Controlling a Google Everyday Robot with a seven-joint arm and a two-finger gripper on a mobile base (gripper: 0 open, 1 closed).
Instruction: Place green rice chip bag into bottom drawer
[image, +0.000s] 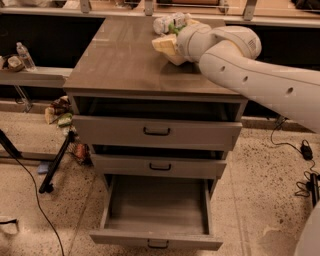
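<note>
**A:** Where is the bag now?

**B:** The bag (169, 23) lies at the far back of the counter (125, 55), on the bowl (165, 46). Only a pale, crumpled piece with a little green shows. The arm hides the rest.

**A:** And the gripper?

**B:** The gripper (179, 34) is at the end of the white arm, over the back of the counter, right at the bag and the bowl. The wrist covers it, so I cannot tell if it grasps the bag or is released.

**A:** Which step is this, then?

**B:** The pick, I judge. The drawer (157, 205) stands open at the bottom, with a flat bare grey floor and low walls.

**A:** How to pick well?

**B:** The foil looks thin, crinkly and probably slippery, and the bag is puffed. It is better to take a fold or the sealed end, not the puffed middle, and to press gently so the chips do not break. The bowl is smooth and round and would slide easily, so approach from the side away from it.

**A:** And after?

**B:** Lift straight up above the bowl rim and come forward past the counter's front edge. Then go down in front of the two upper drawers (157, 131), which stand a little out and have dark bar handles. The drawer is wide, so the aim can be loose. Release low, because a light bag may bounce.
</note>
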